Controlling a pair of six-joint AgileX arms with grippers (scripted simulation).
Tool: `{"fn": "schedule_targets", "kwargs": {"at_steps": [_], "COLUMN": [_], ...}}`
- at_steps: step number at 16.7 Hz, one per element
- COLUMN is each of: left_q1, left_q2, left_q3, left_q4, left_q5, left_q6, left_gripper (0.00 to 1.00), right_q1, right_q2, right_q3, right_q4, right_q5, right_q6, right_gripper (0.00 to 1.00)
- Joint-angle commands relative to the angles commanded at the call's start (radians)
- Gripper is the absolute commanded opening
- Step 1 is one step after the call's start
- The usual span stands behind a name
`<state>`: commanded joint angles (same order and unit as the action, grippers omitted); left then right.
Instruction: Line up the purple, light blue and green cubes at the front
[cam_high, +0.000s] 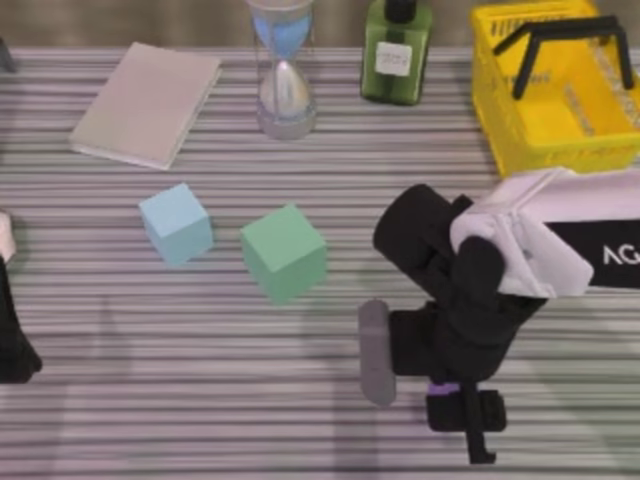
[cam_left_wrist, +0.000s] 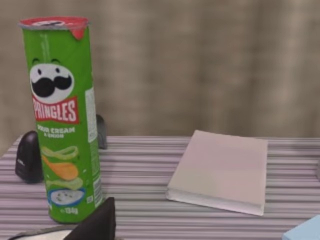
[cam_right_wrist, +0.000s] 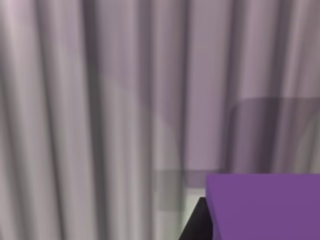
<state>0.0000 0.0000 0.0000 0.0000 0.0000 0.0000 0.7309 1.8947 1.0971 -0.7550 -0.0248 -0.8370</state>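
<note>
Three cubes were in play, and only two of them sat free on the striped surface (cam_high: 200, 380): the light blue cube (cam_high: 176, 223) left of centre, and the green cube (cam_high: 284, 252) just to its right, near it but apart and turned at an angle. The purple cube (cam_high: 442, 388) was at the front right, mostly hidden under the right gripper (cam_high: 455, 395) — only a thin violet sliver showed from above, while the right wrist view was filled at its lower corner by a purple face with a dark finger (cam_right_wrist: 197, 225) against it. The right jaws were closed on that cube, low over the surface.

The left arm (cam_high: 12, 340) was parked at the left edge; whether its jaws were open could not be told.

Along the back stood a pale book (cam_high: 147, 104), an hourglass (cam_high: 284, 70), a green bottle (cam_high: 396, 50) and a yellow basket (cam_high: 560, 85). The left wrist view showed a green Pringles can (cam_left_wrist: 62, 117) upright beside the book.
</note>
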Motion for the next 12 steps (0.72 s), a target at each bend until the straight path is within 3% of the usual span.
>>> {"fn": "schedule_targets", "kwargs": {"at_steps": [2, 12], "left_q1": [0.000, 0.000], "left_q2": [0.000, 0.000], "left_q3": [0.000, 0.000], "left_q4": [0.000, 0.000], "left_q5": [0.000, 0.000], "left_q6": [0.000, 0.000], "left_gripper": [1.00, 1.00], "right_q1": [0.000, 0.000], "right_q2": [0.000, 0.000], "right_q3": [0.000, 0.000], "right_q4": [0.000, 0.000], "right_q5": [0.000, 0.000], "right_q6": [0.000, 0.000], "right_gripper": [0.00, 0.75]}}
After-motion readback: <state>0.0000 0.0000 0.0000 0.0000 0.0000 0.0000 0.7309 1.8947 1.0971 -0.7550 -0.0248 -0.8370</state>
